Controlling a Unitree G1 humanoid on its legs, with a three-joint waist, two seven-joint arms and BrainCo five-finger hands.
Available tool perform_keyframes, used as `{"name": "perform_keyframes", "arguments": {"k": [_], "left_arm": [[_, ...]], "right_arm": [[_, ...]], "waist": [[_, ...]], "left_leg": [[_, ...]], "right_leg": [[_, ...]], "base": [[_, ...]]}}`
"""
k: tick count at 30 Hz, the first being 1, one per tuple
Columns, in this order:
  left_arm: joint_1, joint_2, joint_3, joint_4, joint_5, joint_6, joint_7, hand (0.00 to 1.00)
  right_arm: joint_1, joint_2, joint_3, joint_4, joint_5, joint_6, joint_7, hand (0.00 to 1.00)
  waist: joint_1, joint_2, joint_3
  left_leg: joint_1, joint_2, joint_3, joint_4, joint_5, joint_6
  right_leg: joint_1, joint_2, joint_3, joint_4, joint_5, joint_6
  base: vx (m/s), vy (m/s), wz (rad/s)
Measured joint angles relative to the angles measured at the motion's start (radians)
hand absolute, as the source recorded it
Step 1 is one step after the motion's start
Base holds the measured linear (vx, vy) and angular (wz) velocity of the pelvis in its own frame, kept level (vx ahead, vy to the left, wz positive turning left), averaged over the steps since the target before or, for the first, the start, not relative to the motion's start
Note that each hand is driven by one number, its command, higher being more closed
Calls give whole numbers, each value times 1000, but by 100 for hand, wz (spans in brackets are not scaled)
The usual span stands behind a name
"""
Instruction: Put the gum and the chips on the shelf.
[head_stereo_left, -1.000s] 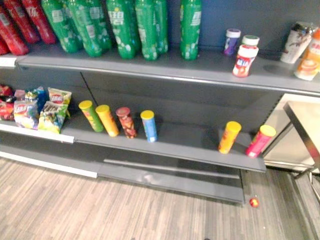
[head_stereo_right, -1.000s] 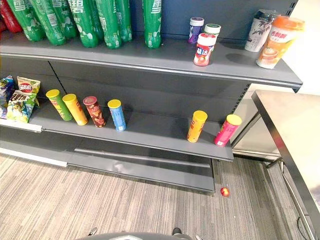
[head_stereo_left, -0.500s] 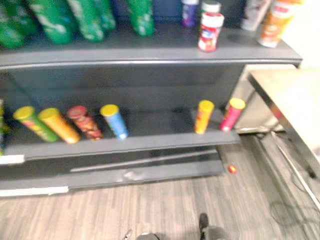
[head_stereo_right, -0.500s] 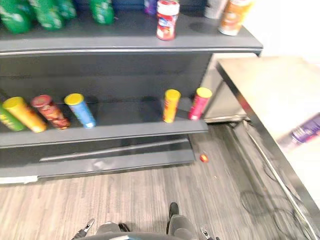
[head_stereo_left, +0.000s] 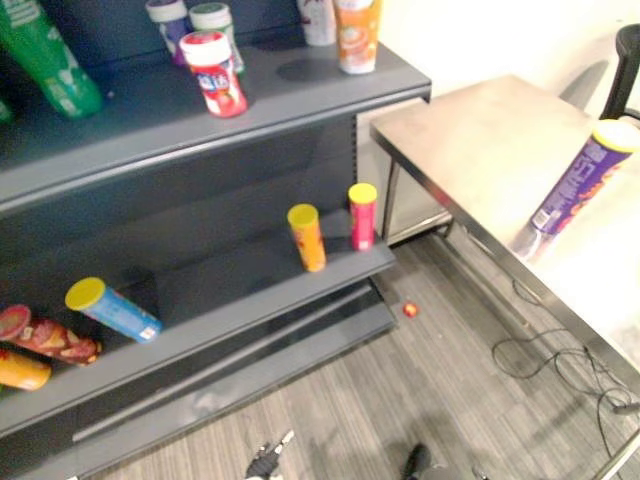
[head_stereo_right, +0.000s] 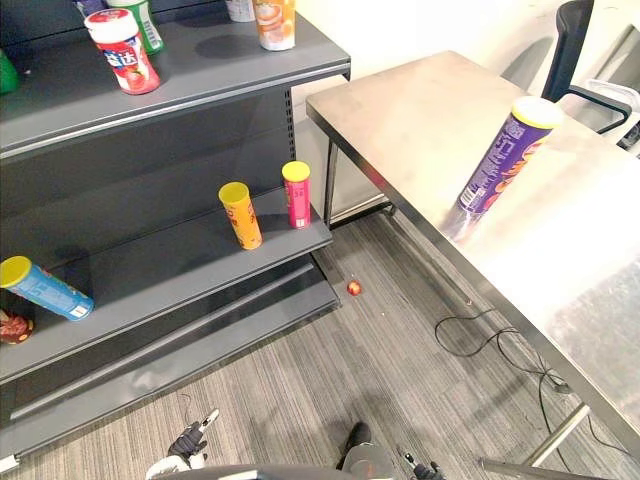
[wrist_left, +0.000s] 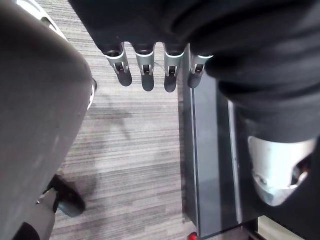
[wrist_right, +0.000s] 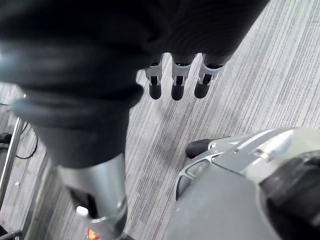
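A tall purple chips can (head_stereo_right: 497, 160) with a yellow lid stands upright on the steel table (head_stereo_right: 420, 110), to the right of the shelf. A red-and-white gum bottle (head_stereo_left: 215, 88) stands on the grey upper shelf board (head_stereo_left: 300, 95), with two more small bottles (head_stereo_left: 190, 25) behind it. My left hand (wrist_left: 146, 75) hangs low over the floor beside the shelf base, fingers straight and holding nothing. Over the wood-look floor my right hand (wrist_right: 175, 84) also hangs with straight, empty fingers. Both hands are far from the can and the bottles.
The lower shelf board (head_stereo_left: 250, 290) carries an orange can (head_stereo_left: 307, 237), a pink can (head_stereo_left: 362, 216) and a blue can (head_stereo_left: 115, 308), with others at the left edge. Drink cups (head_stereo_left: 355, 35) stand at the upper board's right end. A small red ball (head_stereo_left: 410, 310) lies on the floor. A black chair (head_stereo_right: 570, 40) stands behind the table.
The camera has swung to the right: the shelf has slid left and the steel table with the purple can has come further into view. Nothing on the shelf has moved.
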Motion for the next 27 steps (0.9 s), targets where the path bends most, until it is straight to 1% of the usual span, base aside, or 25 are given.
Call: {"name": "perform_keyframes", "arguments": {"k": [4, 6, 8, 9, 10, 11, 12, 13, 14, 15, 16, 17, 18, 19, 20, 21, 22, 23, 24, 26, 27], "left_arm": [[0, -6, 13, 0, 1, 1, 1, 0], [0, -14, 35, 0, 2, 2, 1, 0], [1, -22, 50, 2, 3, 2, 2, 0], [0, -22, 57, 8, 3, 4, 2, 0], [-2, -22, 60, 12, 3, 5, 2, 0], [-6, -22, 69, 12, 3, 6, 2, 0], [-6, -22, 72, 12, 3, 6, 3, 0], [-5, -22, 74, 12, 2, 6, 3, 0], [-1, -22, 81, 5, 2, 1, 7, 0], [0, -23, 90, -4, -7, -1, 8, 0], [11, -25, 108, -9, -23, -4, 7, 0], [12, -27, 116, -9, -43, -7, 7, 0], [10, -28, 120, -8, -66, -11, 7, 0], [7, -39, 112, -12, -81, -22, 6, 0], [8, -43, 97, -14, -85, -27, 6, 0], [11, -40, 83, -14, -86, -26, 5, 0], [15, -39, 82, -16, -86, -26, 5, 0], [18, -43, 85, -21, -87, -30, 4, 0], [18, -42, 87, -23, -86, -35, 4, 0], [18, -44, 90, -30, -86, -37, 4, 0], [17, -46, 93, -39, -85, -37, 5, 0]], "right_arm": [[-2, 3, -27, 1, 9, 0, -1, 0], [-2, 12, -56, 2, 11, 0, -1, 0], [-5, 12, -73, 3, 12, 0, -1, 0], [-11, 14, -78, 3, 21, -1, -1, 0], [-13, 16, -84, 5, 22, -2, -1, 0], [-14, 17, -86, 16, 43, -3, -1, 0], [-14, 17, -90, 32, 50, -3, -1, 0], [-11, 17, -90, 34, 50, -3, -1, 0], [-5, 17, -91, 34, 51, -4, -2, 0], [-1, 17, -89, 31, 52, -5, -2, 0], [-1, 16, -82, 30, 56, -9, -2, 0], [-1, 17, -75, 26, 59, -15, -2, 0], [-8, 13, -51, 19, 63, -29, -2, 0], [-18, 5, -50, 24, 81, -33, -2, 0], [-17, 0, -49, 32, 81, -33, -2, 0], [0, 2, -45, 34, 81, -34, -1, 0], [6, 3, -45, 33, 81, -34, -1, 0], [10, 3, -45, 30, 80, -34, -1, 0], [7, 3, -44, 26, 80, -36, -1, 0], [8, 3, -44, 21, 79, -38, -1, 0], [10, 5, -43, 20, 78, -38, -1, 0]], "waist": [[-3, 11, 10], [-6, 15, 13], [-21, 23, 21], [-30, 26, 24], [-31, 25, 27], [-35, 20, 31], [-45, 15, 40], [-50, 15, 41], [-52, 16, 42], [-50, 17, 43], [-48, 18, 42], [-44, 10, 45], [-41, 21, 47], [-41, 25, 48], [-32, 25, 49], [-22, 24, 48], [-22, 24, 48], [-20, 23, 47], [-18, 23, 47], [-11, 21, 46], [3, 16, 42]], "left_leg": [[20, 3, 33, -1, 17, -10], [32, 2, 59, 0, 29, -6], [44, 12, 78, 5, 33, -8], [44, 25, 89, 19, 33, -8], [44, 34, 99, 34, 33, -8], [44, 61, 105, 86, 34, -8], [44, 105, 102, 169, 36, -4], [44, 130, 99, 218, 40, 2], [47, 176, 89, 308, 64, 37], [46, 204, 53, 370, 95, 83], [19, 224, -66, 446, 160, 173], [-15, 226, -151, 487, 199, 189], [-75, 187, -323, 547, 89, 120], [-122, 120, -443, 566, -22, 98], [-134, 77, -483, 555, -67, 91], [-144, 43, -509, 521, -96, 89], [-149, 31, -521, 493, -102, 82], [-164, 17, -544, 422, -106, 74], [-187, 6, -574, 344, -105, 74], [-211, -12, -619, 258, -104, 75], [-222, -33, -659, 185, -100, 73]], "right_leg": [[0, 16, 33, -26, 13, -8], [-4, 20, 58, -31, 14, -10], [-18, 28, 73, -18, -6, -21], [-44, 27, 75, 25, -36, -27], [-57, 25, 77, 52, -50, -31], [-77, 19, 80, 104, -81, -38], [-79, 17, 84, 144, -109, -43], [-78, 18, 91, 162, -123, -46], [-78, 29, 117, 192, -146, -55], [-76, 38, 145, 208, -155, -63], [-70, 59, 201, 212, -163, -71], [-66, 72, 240, 207, -169, -82], [-71, 85, 311, 201, -166, -93], [-66, 101, 382, 182, -155, -110], [-45, 109, 421, 162, -146, -114], [-10, 121, 464, 137, -139, -114], [1, 125, 481, 131, -138, -113], [21, 135, 522, 119, -138, -110], [27, 139, 566, 113, -133, -98], [37, 133, 612, 108, -131, -83], [42, 119, 652, 111, -137, -62]], "base": [[-95, -9, -31], [-105, 15, -38], [-95, 10, -31], [-100, 3, -24], [-94, -14, -34], [-43, -53, -31], [-14, -73, -30], [19, -119, -38], [36, -123, -57], [72, -169, -102], [73, -138, -111], [138, -117, -149], [168, -47, -155], [220, -18, -170], [222, 2, -159], [188, 7, -125], [189, 32, -122], [181, 71, -113], [218, 123, -122], [204, 181, -92], [181, 216, -72]]}}
